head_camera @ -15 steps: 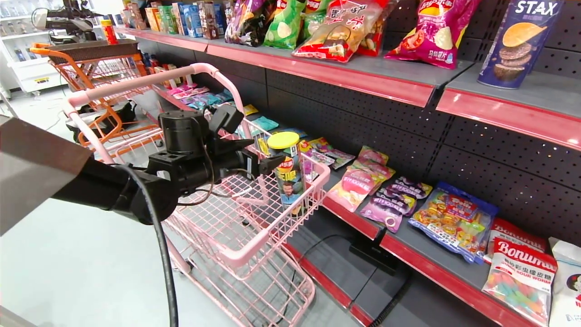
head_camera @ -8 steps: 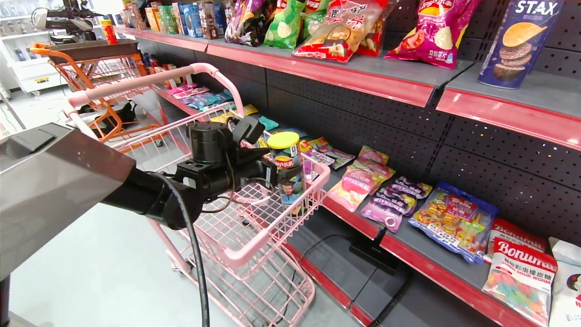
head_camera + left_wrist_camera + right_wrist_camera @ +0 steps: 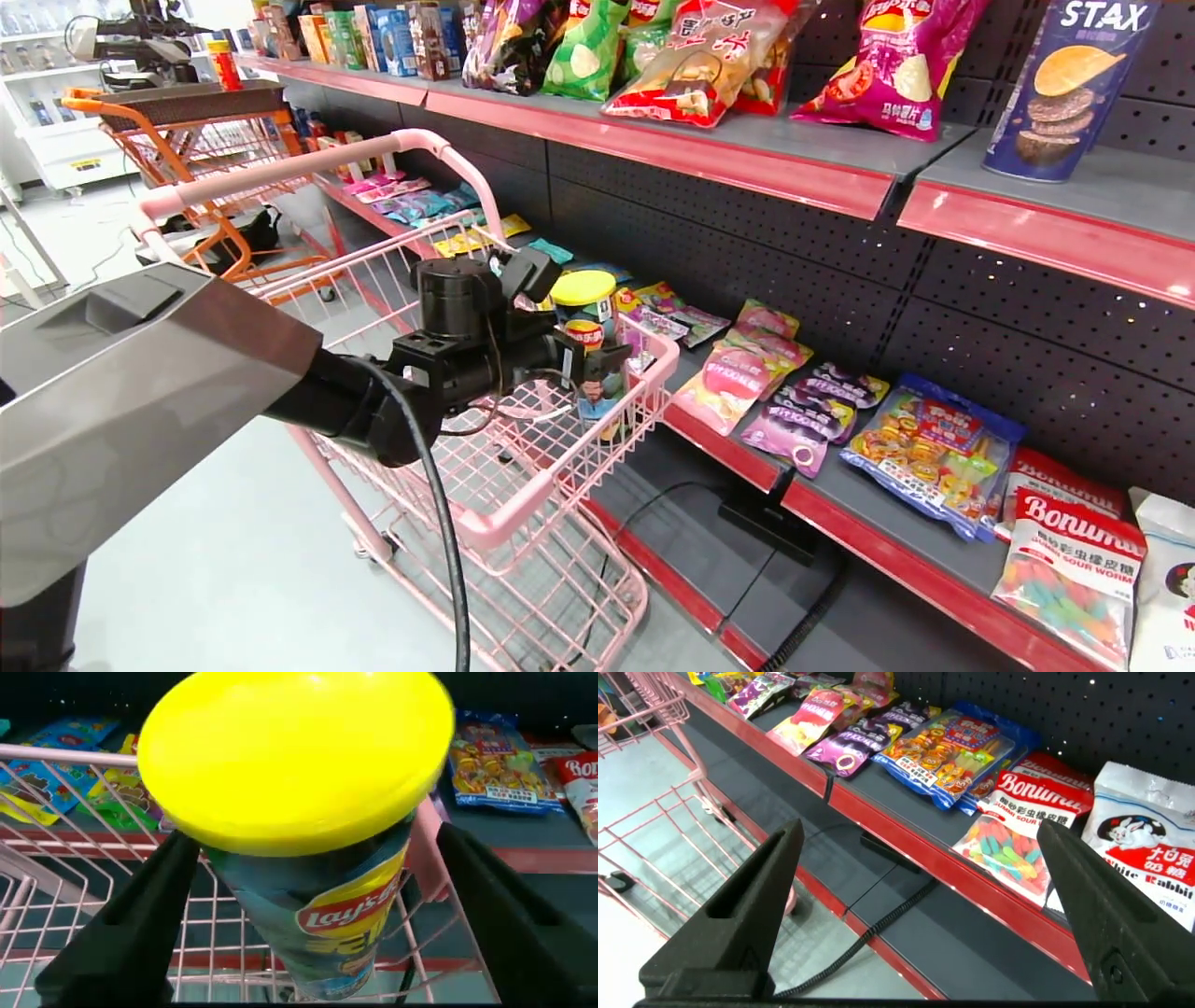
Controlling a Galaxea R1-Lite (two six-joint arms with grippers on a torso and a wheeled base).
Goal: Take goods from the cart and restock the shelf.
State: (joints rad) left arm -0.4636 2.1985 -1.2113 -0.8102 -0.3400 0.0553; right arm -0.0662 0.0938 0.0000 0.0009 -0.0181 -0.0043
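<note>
A tall chip can [image 3: 586,322] with a yellow lid stands upright in the far corner of the pink cart [image 3: 551,495], against its shelf-side wall. My left gripper [image 3: 597,359] is open inside the basket, one finger on each side of the can below its lid. In the left wrist view the can [image 3: 299,765] stands between the two black fingers [image 3: 149,915] of the left gripper [image 3: 318,840], with small gaps showing at the can's body. My right gripper [image 3: 920,831] is open with nothing in it, in front of the low shelf [image 3: 906,849] of candy bags.
The upper shelf [image 3: 747,140] holds chip bags and a blue can [image 3: 1064,84]. Candy bags [image 3: 934,448] cover the low shelf. A black cable [image 3: 672,504] runs along the floor under it. An orange cart [image 3: 187,121] stands far back on the left.
My left arm has moved forward into the cart, and its open fingers now stand on both sides of the can. The can has stayed in place.
</note>
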